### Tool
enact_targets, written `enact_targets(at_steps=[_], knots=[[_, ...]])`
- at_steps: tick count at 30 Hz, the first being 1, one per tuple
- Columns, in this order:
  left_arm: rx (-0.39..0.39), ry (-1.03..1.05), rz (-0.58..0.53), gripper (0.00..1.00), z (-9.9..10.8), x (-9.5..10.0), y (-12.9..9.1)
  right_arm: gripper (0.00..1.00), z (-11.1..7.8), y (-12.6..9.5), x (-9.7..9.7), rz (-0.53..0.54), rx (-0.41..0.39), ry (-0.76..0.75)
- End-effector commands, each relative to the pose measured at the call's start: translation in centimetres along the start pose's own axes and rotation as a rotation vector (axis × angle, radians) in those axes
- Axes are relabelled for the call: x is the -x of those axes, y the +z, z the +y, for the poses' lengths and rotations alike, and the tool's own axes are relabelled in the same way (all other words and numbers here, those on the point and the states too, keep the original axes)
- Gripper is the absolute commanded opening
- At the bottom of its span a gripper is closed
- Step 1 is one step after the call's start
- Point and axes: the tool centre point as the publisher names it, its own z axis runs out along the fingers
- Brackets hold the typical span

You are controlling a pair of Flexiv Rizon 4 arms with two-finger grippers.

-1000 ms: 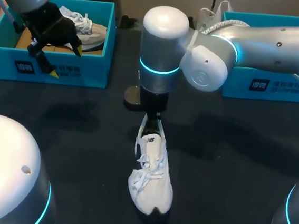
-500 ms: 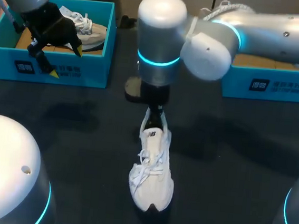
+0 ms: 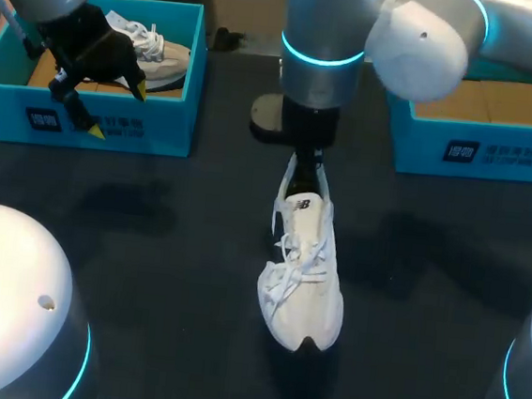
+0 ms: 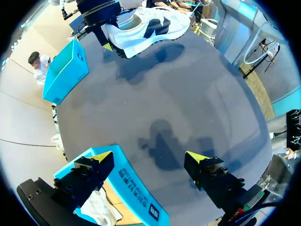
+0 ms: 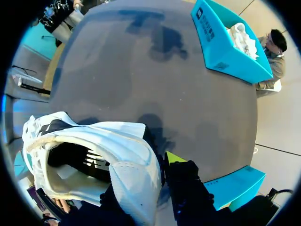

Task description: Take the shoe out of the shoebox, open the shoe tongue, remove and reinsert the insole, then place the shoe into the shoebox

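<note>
Right pincer (image 3: 304, 173): clamped on the heel collar of the white lace-up sneaker (image 3: 304, 269), heel wall between its fingers.
Sneaker position: out of the box, over the middle of the dark surface (image 3: 148, 245); cannot tell if the toe touches.
Long axis: heel at the pincer, toe toward the robot, laces up.
Left pincer (image 4: 149, 157): wide, holds nothing, over the left teal cardboard shoebox (image 3: 113, 123), well apart from the sneaker.
Nearer arm: right; tongue step probably needs the left to come across.
Right teal cardboard shoebox (image 3: 459, 152): near, beyond the heel.
</note>
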Motion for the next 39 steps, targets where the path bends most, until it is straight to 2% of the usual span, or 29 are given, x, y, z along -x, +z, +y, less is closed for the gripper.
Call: enact_targets(at_steps=[1,4,8,18,22,37,39], knots=[[0.002,0.001,-0.001,1.00,0.0,-0.1,0.0,0.00,-0.2,-0.1,-0.1,-0.001,0.002,0.000],[0.002,0.001,-0.001,1.00,0.0,-0.1,0.0,0.00,-0.2,-0.3,0.1,-0.009,0.013,0.028],[0.002,0.001,-0.001,1.00,0.0,-0.1,0.0,0.00,-1.8,-2.4,1.9,-0.059,-0.017,0.064],[0.002,0.001,-0.001,1.00,0.0,-0.1,0.0,0.00,-9.2,-7.9,8.1,-0.064,-0.127,0.015],[0.002,0.001,-0.001,1.00,0.0,-0.1,0.0,0.00,-11.9,-8.9,10.5,-0.056,-0.148,-0.041],[0.002,0.001,-0.001,1.00,0.0,-0.1,0.0,0.00,-11.9,-8.9,10.5,-0.056,-0.148,-0.041],[0.002,0.001,-0.001,1.00,0.0,-0.1,0.0,0.00,-12.3,-9.0,11.1,-0.068,-0.125,0.007]])
